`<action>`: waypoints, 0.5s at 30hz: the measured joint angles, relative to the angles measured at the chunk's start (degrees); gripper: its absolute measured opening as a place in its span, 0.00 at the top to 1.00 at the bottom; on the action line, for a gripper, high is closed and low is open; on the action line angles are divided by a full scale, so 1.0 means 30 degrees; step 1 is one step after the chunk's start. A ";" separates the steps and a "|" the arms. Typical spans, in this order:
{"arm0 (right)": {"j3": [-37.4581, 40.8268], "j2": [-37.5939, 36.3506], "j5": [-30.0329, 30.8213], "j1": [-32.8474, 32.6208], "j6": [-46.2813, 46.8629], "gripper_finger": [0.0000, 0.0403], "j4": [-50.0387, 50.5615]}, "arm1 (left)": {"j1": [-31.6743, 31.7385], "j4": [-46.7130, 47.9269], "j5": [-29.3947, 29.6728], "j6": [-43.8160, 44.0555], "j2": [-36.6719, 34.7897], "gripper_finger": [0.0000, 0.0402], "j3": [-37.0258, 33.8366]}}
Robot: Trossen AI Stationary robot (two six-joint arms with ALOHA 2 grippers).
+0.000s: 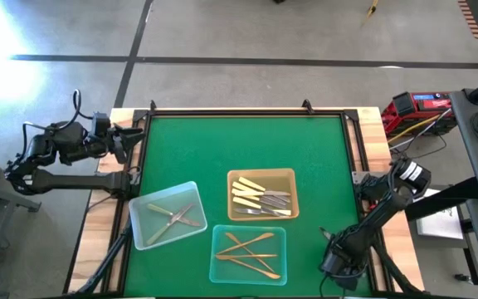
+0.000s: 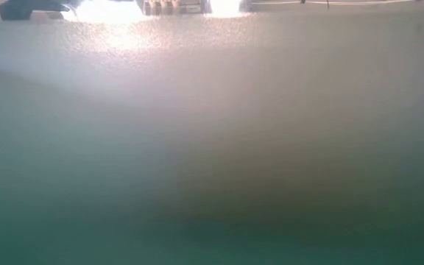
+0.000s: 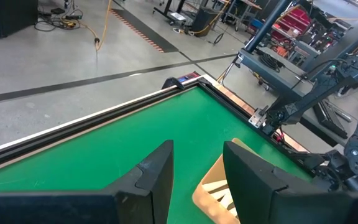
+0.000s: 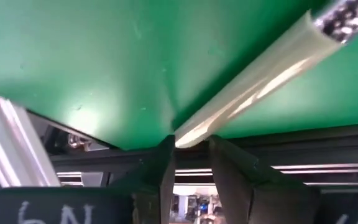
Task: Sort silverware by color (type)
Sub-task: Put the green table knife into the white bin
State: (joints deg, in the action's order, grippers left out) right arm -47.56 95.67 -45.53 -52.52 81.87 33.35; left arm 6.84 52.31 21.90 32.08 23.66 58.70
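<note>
Three shallow trays lie on the green mat. The left tray (image 1: 167,215) holds two silver pieces (image 1: 175,218). The middle tray (image 1: 260,176) holds several cream-handled pieces (image 1: 251,194). The near tray (image 1: 248,235) holds gold pieces (image 1: 250,252). My right gripper (image 1: 336,262) is low over the mat's near right corner. In its wrist view the right gripper (image 4: 192,146) is shut on a cream-handled piece (image 4: 253,81) with a silver end (image 4: 347,15). The arm hides this piece in the high view. My left gripper (image 1: 135,137) waits open and empty at the table's left edge, as the left wrist view (image 3: 197,149) also shows. My right gripper pinches the free end of the piece's cream handle (image 4: 185,134) between its two fingertips. The piece runs on straight away from the fingers, along the green mat. I cannot tell whether it rests on the mat or is lifted clear.
The mat's black frame (image 4: 291,168) runs just beyond my right fingers at the near edge. Bare green mat (image 1: 247,141) lies across the far half of the table. The low view shows only blur.
</note>
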 joint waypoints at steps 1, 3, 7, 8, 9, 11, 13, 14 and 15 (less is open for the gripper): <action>0.0004 0.0193 -0.0103 0.0021 0.0008 0.77 -0.0005 | 0.0000 0.0007 0.0000 0.0000 0.0003 0.69 0.0000; -0.0004 0.0656 -0.0450 0.0151 -0.0108 0.76 -0.0061 | -0.0004 0.0007 -0.0004 -0.0027 0.0007 0.69 0.0000; -0.0023 0.1598 -0.1152 0.0528 -0.0814 0.75 -0.0378 | -0.0004 0.0007 -0.0004 -0.0290 0.0007 0.69 0.0000; -0.0039 0.1792 -0.1221 0.0621 -0.1176 0.75 -0.0421 | -0.0004 0.0007 -0.0004 -0.0318 0.0007 0.69 0.0000; -0.0053 0.1935 -0.1337 0.0740 -0.1542 0.76 -0.0426 | -0.0004 0.0007 -0.0004 -0.0321 0.0007 0.69 0.0000; -0.0100 0.2235 -0.1352 0.0976 -0.2309 0.77 -0.0350 | -0.0004 0.0007 -0.0010 -0.0328 0.0007 0.69 0.0000; -0.0113 0.2371 -0.1370 0.1189 -0.2989 0.79 -0.0346 | -0.0004 0.0014 -0.0011 -0.0335 0.0007 0.69 0.0000; -0.0123 0.2387 -0.1383 0.1286 -0.3205 0.79 -0.0373 | -0.0004 0.0007 -0.0007 -0.0340 0.0007 0.69 -0.0003; -0.0127 0.2399 -0.1376 0.1349 -0.3334 0.80 -0.0373 | 0.0003 0.0007 -0.0009 -0.0342 0.0007 0.69 -0.0003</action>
State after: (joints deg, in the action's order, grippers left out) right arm -47.94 102.87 -49.66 -48.48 71.87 32.23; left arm 6.85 52.34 21.88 31.05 23.68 58.69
